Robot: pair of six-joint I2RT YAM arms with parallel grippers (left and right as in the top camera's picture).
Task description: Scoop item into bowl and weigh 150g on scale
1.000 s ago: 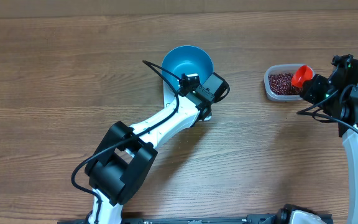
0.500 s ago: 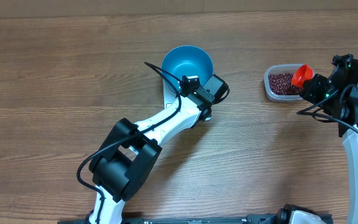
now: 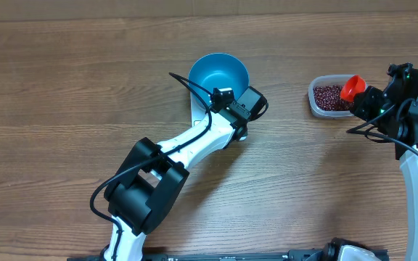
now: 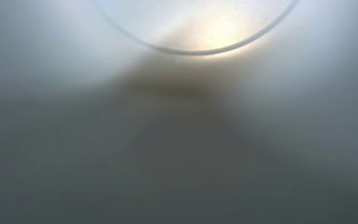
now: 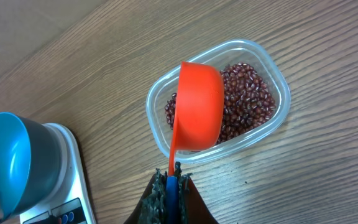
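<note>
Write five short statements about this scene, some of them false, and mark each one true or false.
1. The bowl sits on the scale. True.
2. The tub holds beans. True.
3. The bowl holds beans too. False: its inside is bare blue.
4. Nothing holds the scoop. False: the right hand grips its handle.
5. The scoop hangs over the bowl. False: it is over the tub.
</note>
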